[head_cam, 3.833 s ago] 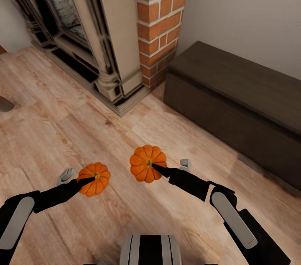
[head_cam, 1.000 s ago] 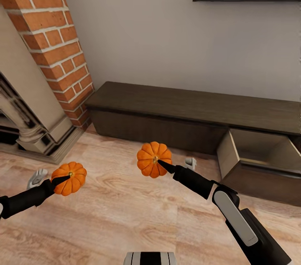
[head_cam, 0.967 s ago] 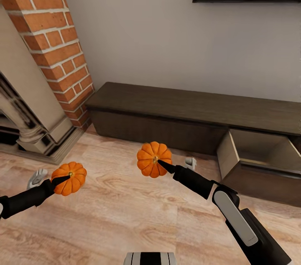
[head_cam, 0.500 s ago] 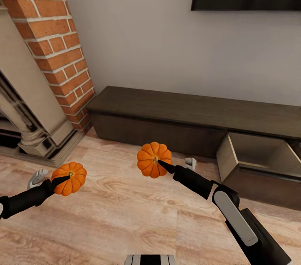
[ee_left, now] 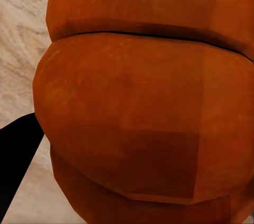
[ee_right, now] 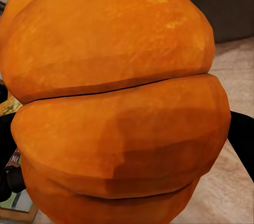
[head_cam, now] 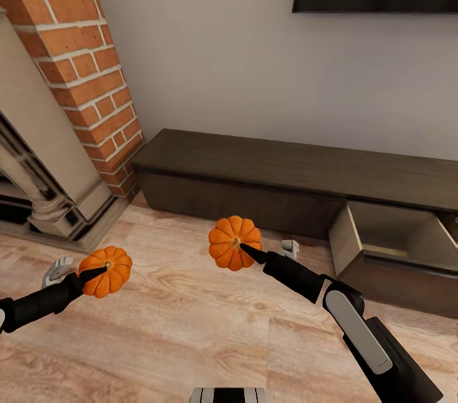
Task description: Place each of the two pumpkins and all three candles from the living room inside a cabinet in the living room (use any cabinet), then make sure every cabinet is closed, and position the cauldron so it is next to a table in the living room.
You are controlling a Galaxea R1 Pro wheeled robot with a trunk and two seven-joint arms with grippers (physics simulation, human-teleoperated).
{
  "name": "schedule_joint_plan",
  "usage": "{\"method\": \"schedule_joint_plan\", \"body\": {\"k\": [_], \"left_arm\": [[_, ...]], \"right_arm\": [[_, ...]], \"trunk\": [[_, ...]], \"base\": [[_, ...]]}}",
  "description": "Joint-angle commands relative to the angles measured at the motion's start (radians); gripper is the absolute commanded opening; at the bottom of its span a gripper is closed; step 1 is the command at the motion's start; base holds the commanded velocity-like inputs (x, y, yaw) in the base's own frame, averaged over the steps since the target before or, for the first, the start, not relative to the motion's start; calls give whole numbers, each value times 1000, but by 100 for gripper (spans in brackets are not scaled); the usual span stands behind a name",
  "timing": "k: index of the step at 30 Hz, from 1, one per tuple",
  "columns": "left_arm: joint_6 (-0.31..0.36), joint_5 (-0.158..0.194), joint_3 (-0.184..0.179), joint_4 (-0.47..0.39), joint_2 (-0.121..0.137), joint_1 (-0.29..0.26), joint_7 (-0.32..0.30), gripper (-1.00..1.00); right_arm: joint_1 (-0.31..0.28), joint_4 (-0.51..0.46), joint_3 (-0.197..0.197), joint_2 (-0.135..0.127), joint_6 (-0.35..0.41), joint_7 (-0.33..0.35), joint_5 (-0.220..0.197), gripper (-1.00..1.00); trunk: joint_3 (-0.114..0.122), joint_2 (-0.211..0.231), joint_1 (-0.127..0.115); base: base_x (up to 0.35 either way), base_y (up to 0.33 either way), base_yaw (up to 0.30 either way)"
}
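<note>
Even, soft, shadowless-looking light across the room; pale wall (head_cam: 254,72) bright and flat, wooden floor (head_cam: 178,327) evenly lit with no glare, only faint dark shading under the cabinet (head_cam: 292,180) top and inside its open drawer (head_cam: 394,225). Head view is sharp in the middle, with lines of the brick column (head_cam: 76,60) leaning outward toward the edges. Both wrist views are soft and blocky, orange pumpkin (ee_left: 143,102) surface pressed too close for crisp detail, textures smeared.

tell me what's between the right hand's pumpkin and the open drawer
In the head view, the right gripper and bare wood floor lie between the right pumpkin and the open drawer.
</note>
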Motion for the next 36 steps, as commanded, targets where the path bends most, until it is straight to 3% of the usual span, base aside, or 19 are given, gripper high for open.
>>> {"method": "schedule_joint_plan", "body": {"k": [1, 11, 36], "left_arm": [[5, -8, 2, 0, 0, -1, -6, -100], [4, -8, 2, 0, 0, -1, -6, -100], [4, -8, 2, 0, 1, -1, -6, -100]], "right_arm": [[-1, 0, 1, -1, 3, -1, -5, -100], [-1, -2, 1, -1, 2, 0, -5, -100], [-1, 12, 1, -1, 2, 0, -5, -100]], "trunk": [[1, 7, -4], [18, 77, -42], [95, 252, -138]], "base": [[0, 0, 0], [0, 0, 0], [0, 0, 0]]}}
